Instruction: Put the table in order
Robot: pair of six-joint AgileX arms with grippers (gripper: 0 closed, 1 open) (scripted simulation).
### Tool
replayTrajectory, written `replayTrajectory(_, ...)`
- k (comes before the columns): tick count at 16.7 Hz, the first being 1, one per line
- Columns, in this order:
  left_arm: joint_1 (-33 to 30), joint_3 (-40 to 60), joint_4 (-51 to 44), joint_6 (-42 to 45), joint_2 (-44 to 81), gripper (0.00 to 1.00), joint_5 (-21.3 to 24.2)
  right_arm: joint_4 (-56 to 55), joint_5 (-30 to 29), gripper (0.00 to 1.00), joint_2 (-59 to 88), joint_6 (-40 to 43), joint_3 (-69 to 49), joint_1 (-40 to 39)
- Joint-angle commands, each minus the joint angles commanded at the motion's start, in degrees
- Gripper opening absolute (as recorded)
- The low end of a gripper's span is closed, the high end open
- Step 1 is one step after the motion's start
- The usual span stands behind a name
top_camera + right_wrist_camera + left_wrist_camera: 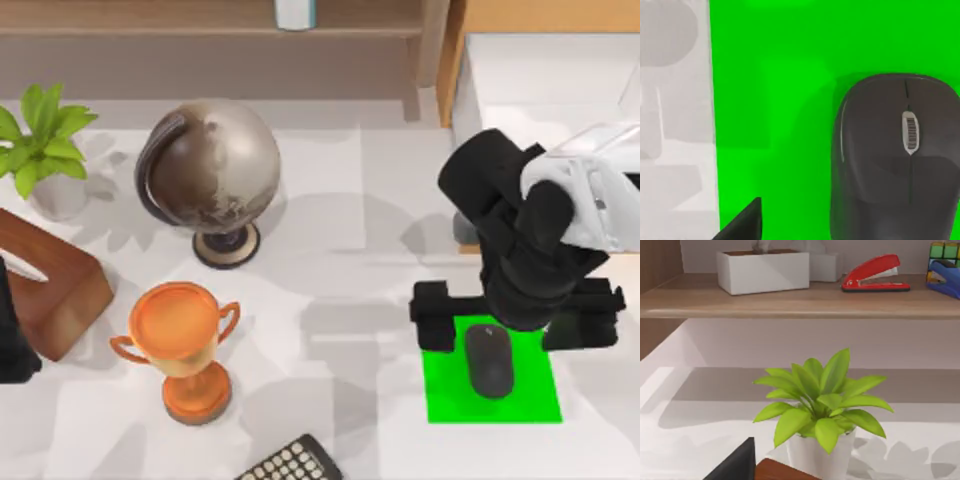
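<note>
The white table (340, 270) holds a bright green mat (445, 385) at the right, with a dark grey mouse (490, 360) lying on it. My right gripper (510, 318) hangs open just behind the mouse, its jaws spread wide and holding nothing. In the right wrist view the mouse (895, 160) rests flat on the mat (775, 100), with one fingertip (742, 225) off to its side. My left gripper (12, 345) is parked at the table's left edge, and one of its fingertips (737, 465) points toward the potted plant (822, 410).
A globe (210, 170), a potted plant (45, 140), a brown wooden box (50, 285) and an orange trophy (185, 345) stand on the left half. A calculator (292, 463) lies at the front edge. A wooden drawer unit (545, 60) is back right. A shelf (800, 302) carries a red stapler (875, 275).
</note>
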State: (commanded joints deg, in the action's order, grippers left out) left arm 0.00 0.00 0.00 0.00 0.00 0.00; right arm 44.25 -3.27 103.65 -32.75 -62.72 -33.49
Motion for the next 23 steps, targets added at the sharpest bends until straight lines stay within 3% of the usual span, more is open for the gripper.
replayTrajectory(6, 0.0, 0.0, 0.0, 0.0, 0.0, 1.0, 0.0, -5.38, 0.4, 1.0, -1.16, 2.34, 0.92, 0.09)
replayTrajectory(12, 0.0, 0.0, 0.0, 0.0, 0.0, 1.0, 0.0, -28.39, 2.17, 1.0, -1.94, 13.85, 7.17, -0.95)
replayTrajectory(17, 0.0, 0.0, 0.0, 0.0, 0.0, 1.0, 0.0, -56.66, 4.56, 1.0, -1.56, 32.03, 15.17, -3.57)
replayTrajectory(23, 0.0, 0.0, 0.0, 0.0, 0.0, 1.0, 0.0, -94.53, 4.24, 1.0, -1.35, 61.94, 25.68, -3.44)
